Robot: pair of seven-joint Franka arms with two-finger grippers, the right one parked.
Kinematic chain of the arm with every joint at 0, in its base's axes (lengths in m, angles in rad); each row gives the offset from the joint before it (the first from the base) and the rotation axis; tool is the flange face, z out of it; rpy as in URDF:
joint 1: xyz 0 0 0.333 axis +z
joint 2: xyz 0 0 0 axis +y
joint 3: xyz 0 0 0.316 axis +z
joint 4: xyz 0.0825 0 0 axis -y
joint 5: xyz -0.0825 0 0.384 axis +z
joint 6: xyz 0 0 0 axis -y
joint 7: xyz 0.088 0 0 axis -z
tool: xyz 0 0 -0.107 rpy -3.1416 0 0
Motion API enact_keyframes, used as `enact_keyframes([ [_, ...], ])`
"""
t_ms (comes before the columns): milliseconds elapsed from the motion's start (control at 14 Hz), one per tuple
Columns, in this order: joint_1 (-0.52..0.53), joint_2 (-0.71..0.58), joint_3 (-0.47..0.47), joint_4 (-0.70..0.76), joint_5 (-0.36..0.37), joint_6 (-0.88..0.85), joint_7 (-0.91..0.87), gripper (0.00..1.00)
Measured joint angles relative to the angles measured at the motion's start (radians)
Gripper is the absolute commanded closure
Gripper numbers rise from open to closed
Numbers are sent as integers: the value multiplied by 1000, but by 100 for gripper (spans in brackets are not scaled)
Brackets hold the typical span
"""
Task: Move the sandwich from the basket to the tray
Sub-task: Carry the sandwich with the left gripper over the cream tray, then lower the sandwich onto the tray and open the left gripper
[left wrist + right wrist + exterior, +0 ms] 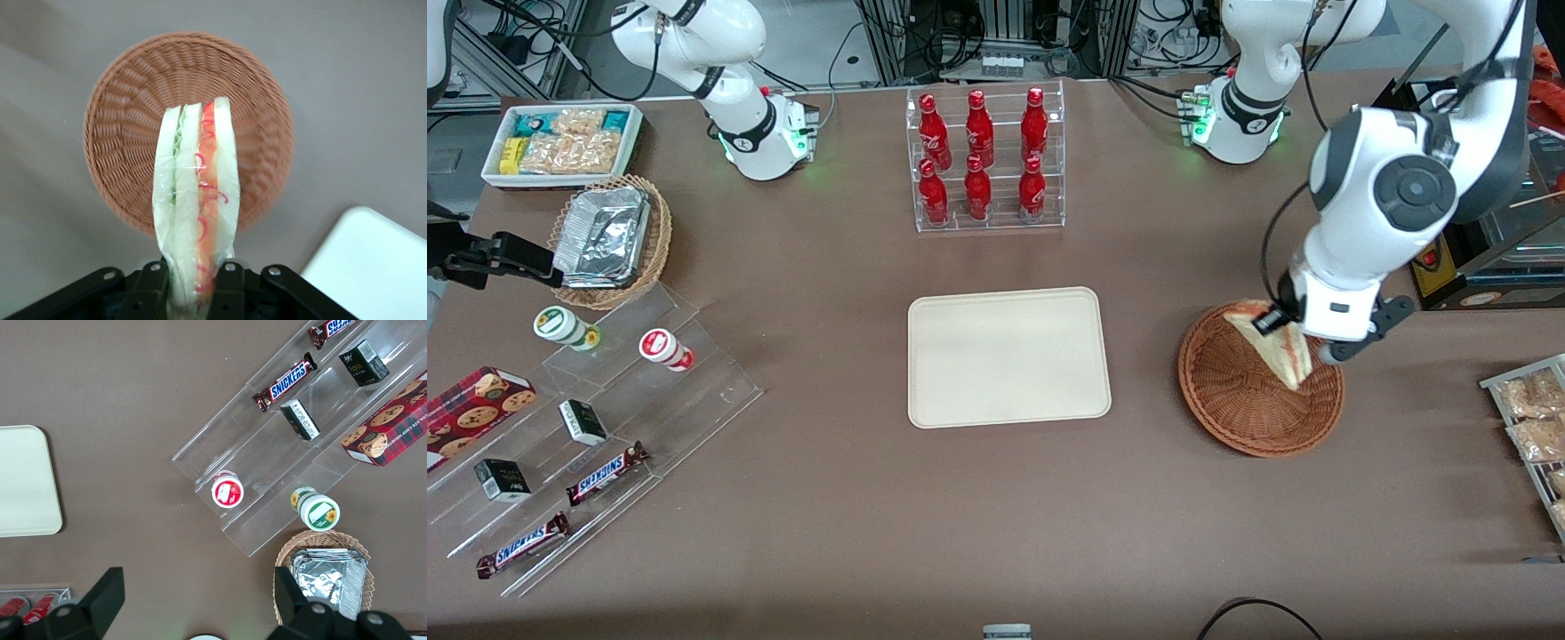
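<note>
The hand (195, 287) is clamped on one end of the sandwich (197, 200), holding it in the air above the basket (1249, 396), which sits toward the working arm's end of the tabletop. The grip looks narrow, so the soft wedge could sag or slip out on the way to the tray (1009, 356). The sandwich is a film-wrapped triangle of pale bread with green and red-orange filling.

The left arm's end effector (1282, 331) hangs above the round reddish-brown wicker basket (1240, 400), pinching the wrapped white-bread sandwich (1274, 345). Bare brown surface (1147, 356) lies between basket and flat cream plastic tray (1008, 357). The clear rack of red bottles (985, 158) stands near the surface's edge by the arm bases.
</note>
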Motion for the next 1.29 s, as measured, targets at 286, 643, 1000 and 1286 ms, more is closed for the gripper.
enact_keyframes([
  [286, -208, 117, -9, 109, -1, -23, -22, 100],
  [643, -414, 387, -11, 351, 0, 3, -98, 100],
  [1000, -509, 527, -13, 406, 0, 198, -116, 100],
  [1286, -553, 586, -12, 411, 62, 291, -138, 100],
])
